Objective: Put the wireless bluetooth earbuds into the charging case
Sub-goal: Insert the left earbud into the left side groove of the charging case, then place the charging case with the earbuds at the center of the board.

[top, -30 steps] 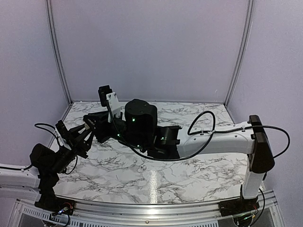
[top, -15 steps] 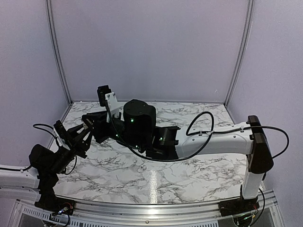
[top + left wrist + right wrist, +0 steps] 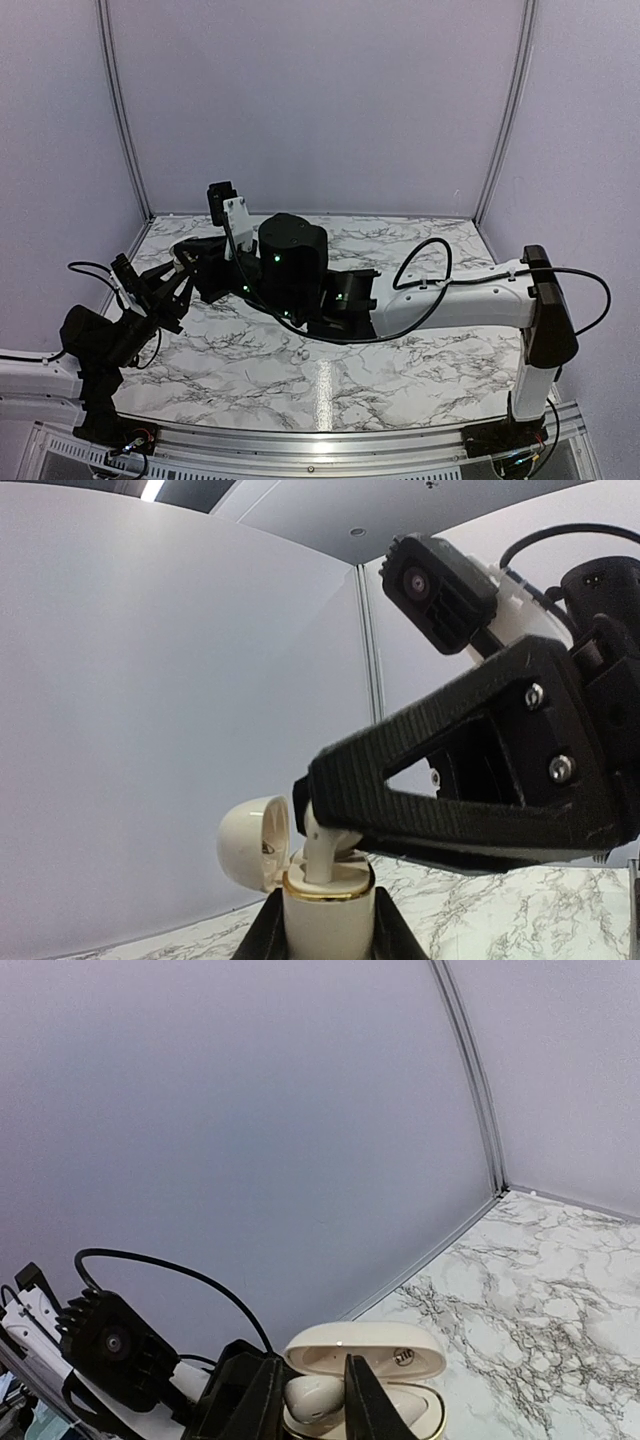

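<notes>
Left end effector clamped (tilted upward), right end effector meeting it, seemingly pinching.

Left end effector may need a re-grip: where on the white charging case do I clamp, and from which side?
Clamp the white pebble-shaped charging case on its lower body, below the gold rim, from underneath, as the left end effector does. The hinged lid stands open to one side and a tiny white earbud stands in the top, so top and hinge side should stay free.
</notes>
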Available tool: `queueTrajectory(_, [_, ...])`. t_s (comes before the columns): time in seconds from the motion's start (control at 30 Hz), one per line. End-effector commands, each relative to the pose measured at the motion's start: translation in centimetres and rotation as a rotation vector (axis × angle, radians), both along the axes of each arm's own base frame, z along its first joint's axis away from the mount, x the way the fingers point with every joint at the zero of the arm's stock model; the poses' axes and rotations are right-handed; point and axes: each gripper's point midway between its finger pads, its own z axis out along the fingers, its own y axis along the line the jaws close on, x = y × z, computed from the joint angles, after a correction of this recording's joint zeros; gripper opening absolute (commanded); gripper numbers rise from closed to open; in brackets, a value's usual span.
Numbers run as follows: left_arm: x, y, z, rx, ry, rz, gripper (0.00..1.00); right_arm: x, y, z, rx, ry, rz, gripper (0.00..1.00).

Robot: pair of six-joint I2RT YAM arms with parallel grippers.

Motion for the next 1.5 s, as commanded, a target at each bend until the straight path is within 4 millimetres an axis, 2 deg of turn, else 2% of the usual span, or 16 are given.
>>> queueTrajectory(0.0, [-0.7, 1.2, 1.9, -0.07, -0.051, 0.011, 0.0, 0.6, -0.1, 0.1, -0.02, 0.005, -0.045, 0.23])
queueTrajectory(0.3, [-0.7, 1.0, 1.8, -0.066, -0.047, 0.0, 0.0, 0.6, -0.2, 0.3, -0.022, -0.008, -0.043, 0.26])
queueTrajectory(0.73, [-1.0, -0.1, 1.1, -0.032, -0.023, -0.059, 0.0, 0.1, -0.5, 4.0, -0.047, -0.13, -0.027, 0.43])
queueTrajectory(0.93, [-1.2, -0.2, 1.0, -0.038, -0.012, -0.079, 0.0, 0.0, -1.2, 5.0, -0.074, -0.18, -0.028, 0.45])
queueTrajectory(1.13, [-2.3, -1.0, 1.0, -0.016, -0.007, -0.165, 0.0, -0.6, -3.6, 5.5, -0.111, -0.238, 0.052, 0.54])
queueTrajectory(1.27, [-3.4, -2.0, 0.8, 0.017, 0.0, -0.251, 0.0, -0.8, -6.2, 5.8, -0.138, -0.274, 0.112, 0.61])
queueTrajectory(1.33, [-4.0, -2.6, 0.6, 0.035, 0.01, -0.302, 0.0, -1.4, -7.1, 5.6, -0.147, -0.291, 0.182, 0.65])
queueTrajectory(1.47, [-5.5, -3.6, 0.7, 0.049, 0.026, -0.427, 0.0, -2.3, -8.6, 4.0, -0.206, -0.312, 0.306, 0.67])
